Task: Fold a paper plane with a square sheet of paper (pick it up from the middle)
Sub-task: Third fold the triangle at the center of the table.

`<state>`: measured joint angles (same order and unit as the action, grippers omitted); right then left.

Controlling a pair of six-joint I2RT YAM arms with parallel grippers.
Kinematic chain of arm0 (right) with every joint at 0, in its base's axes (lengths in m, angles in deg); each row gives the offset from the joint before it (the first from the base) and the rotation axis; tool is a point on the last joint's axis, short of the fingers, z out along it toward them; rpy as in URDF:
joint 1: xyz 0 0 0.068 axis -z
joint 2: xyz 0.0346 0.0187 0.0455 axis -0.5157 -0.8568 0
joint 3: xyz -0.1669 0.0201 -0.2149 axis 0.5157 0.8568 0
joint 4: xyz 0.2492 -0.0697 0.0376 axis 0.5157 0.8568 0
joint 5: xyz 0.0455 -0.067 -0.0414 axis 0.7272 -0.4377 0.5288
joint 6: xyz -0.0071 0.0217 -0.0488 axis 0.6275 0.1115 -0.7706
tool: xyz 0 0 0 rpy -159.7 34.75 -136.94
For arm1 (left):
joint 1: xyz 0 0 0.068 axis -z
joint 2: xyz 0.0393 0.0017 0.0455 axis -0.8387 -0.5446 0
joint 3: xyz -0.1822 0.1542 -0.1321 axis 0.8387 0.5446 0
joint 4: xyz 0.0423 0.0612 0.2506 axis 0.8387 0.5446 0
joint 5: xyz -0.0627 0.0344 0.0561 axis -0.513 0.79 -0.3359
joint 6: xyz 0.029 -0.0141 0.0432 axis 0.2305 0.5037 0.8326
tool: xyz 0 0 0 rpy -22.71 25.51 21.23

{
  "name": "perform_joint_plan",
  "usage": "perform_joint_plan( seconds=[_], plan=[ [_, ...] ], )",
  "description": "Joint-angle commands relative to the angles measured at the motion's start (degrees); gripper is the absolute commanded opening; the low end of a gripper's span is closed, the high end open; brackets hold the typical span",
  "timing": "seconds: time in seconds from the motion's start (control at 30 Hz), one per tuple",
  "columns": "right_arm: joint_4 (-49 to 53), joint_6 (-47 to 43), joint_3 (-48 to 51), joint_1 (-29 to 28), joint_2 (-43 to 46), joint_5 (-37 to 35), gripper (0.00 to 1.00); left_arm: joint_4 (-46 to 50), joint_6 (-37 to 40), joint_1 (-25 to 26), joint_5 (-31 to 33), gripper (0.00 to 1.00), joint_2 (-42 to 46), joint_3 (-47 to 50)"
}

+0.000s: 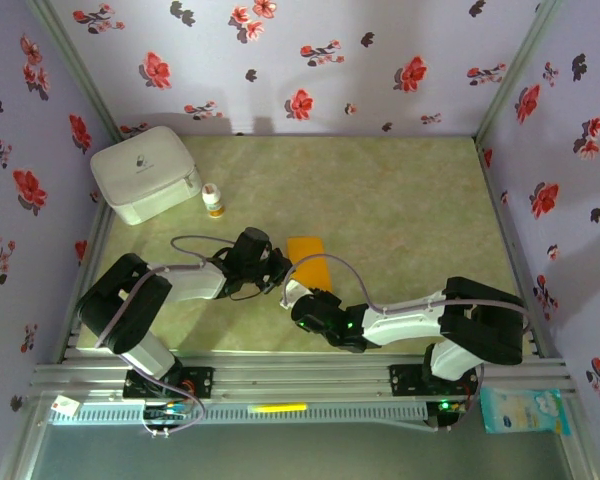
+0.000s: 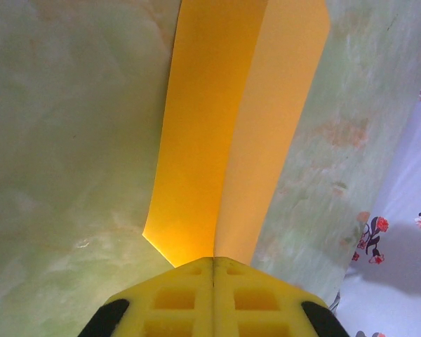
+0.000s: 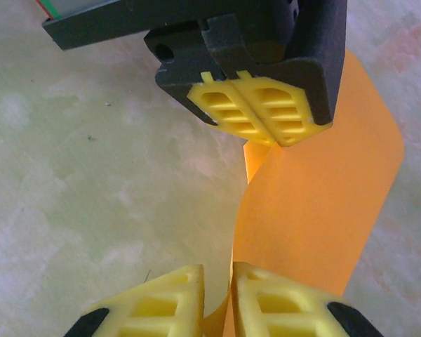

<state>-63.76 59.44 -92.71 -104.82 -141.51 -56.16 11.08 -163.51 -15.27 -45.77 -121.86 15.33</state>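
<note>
Paper: we record the square sheet of paper (image 1: 308,255), bright orange and folded into a long strip, at the centre of the top view between the two arms. In the left wrist view (image 2: 217,140) it runs from bottom centre to the top edge, with one lengthwise crease splitting it into a darker and a lighter band. In the right wrist view (image 3: 323,210) it curves across the right half of the frame.
Left gripper: we find the left gripper (image 1: 283,266) (image 2: 214,263) (image 3: 266,135) closed on one end of the sheet, its yellow fingers pressed together with no gap.
Right gripper: the right gripper (image 1: 292,289) (image 3: 217,277) sits at the bottom edge of its own view, with only a narrow slit between its fingers. The sheet's edge runs down into that slit. We cannot tell whether it is pinched.
Surface: pale green, mottled (image 1: 400,220) (image 2: 70,140) (image 3: 91,175).
Box: white box (image 1: 145,172), upper left of the top view, on the surface.
Bottle: small white bottle (image 1: 213,201) with an orange band, upright, just right of the box.
Packet: blue-and-white packet (image 1: 525,410), lower right corner of the top view.
</note>
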Motion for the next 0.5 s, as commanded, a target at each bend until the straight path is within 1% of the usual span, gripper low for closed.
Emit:
perform_joint_plan(
  seconds=[0.0,0.27,0.33,0.4,0.47],
  plan=[
    [0.24,0.88,-0.09,-0.39,0.63,-1.82,0.13,-0.50,-0.69,0.28,-0.53,0.00,1.21,0.36],
    [0.47,2.08,-0.10,-0.29,0.54,-3.63,0.00,0.76,0.19,0.33,-0.42,0.01,1.81,0.06],
    [0.42,2.20,-0.10,-0.29,0.49,-3.25,0.00,2.96,0.92,0.28,0.77,0.08,2.77,-0.32],
    [0.42,2.37,-0.10,-0.16,0.60,-2.71,0.00,5.26,1.83,0.15,2.22,0.12,4.27,-0.50],
    [0.33,2.89,-0.02,0.07,0.95,-1.28,0.00,9.01,3.40,-0.14,4.06,0.19,6.25,-0.97]
  ],
)
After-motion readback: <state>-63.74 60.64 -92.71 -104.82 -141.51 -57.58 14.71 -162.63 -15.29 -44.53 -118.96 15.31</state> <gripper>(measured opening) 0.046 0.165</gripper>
